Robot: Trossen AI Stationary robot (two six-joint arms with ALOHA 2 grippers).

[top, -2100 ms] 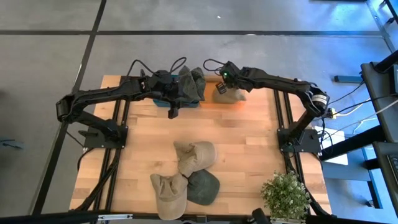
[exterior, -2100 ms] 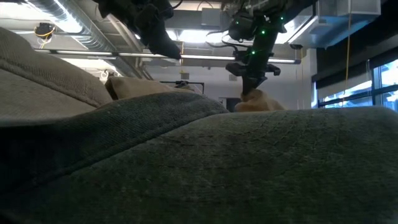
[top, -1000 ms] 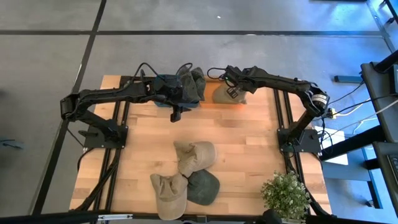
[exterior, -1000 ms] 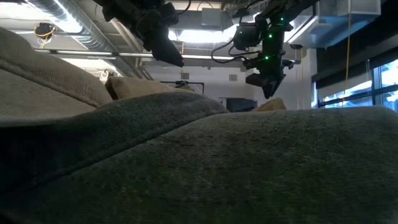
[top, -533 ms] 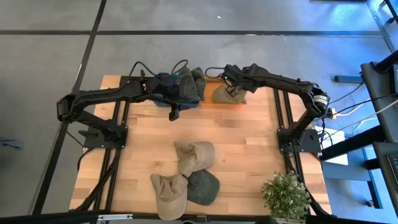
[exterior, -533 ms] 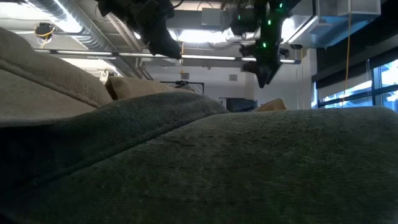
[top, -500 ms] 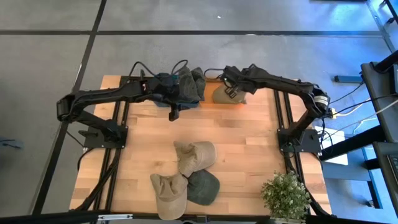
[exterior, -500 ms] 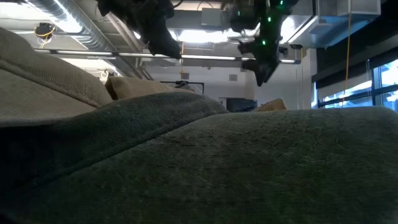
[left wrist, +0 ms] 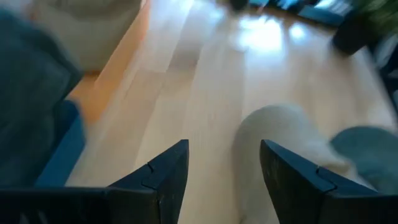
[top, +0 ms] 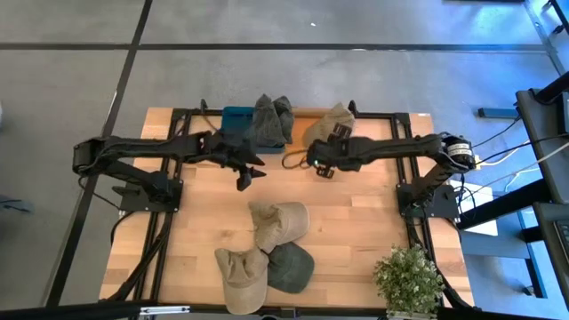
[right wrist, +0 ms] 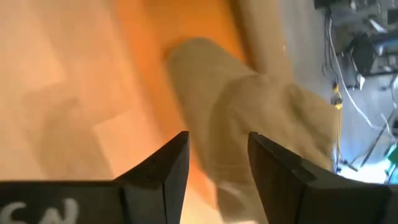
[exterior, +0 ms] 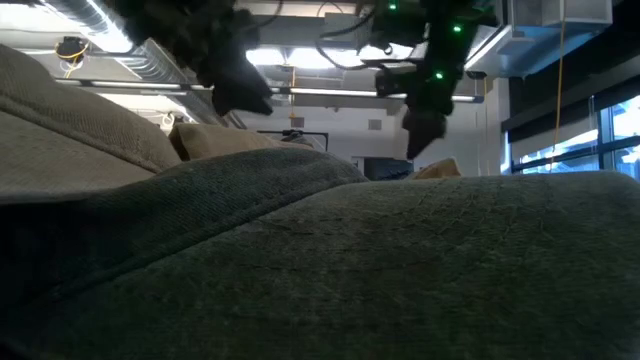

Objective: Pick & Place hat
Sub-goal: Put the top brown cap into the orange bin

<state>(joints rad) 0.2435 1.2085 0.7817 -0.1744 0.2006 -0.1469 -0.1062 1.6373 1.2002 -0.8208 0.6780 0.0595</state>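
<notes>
Three hats lie near the table's front: a tan hat, a tan cap and a dark green cap. At the far edge a tan hat rests in an orange bin, and dark green hats sit on a blue bin. My left gripper hovers open over bare wood in front of the bin. My right gripper hovers open in front of the far tan hat. Neither holds anything.
A potted plant stands at the near right corner. Bare wood lies between the far hats and the near pile. In the low view the dark green cap fills the foreground, and both arms show above it.
Both grippers have drawn back from the far edge toward the table's middle. The right one has left the far tan hat, gone toward the near edge, and sunk a little. The left one has come off the bin toward the near edge. The far hats stay put.
</notes>
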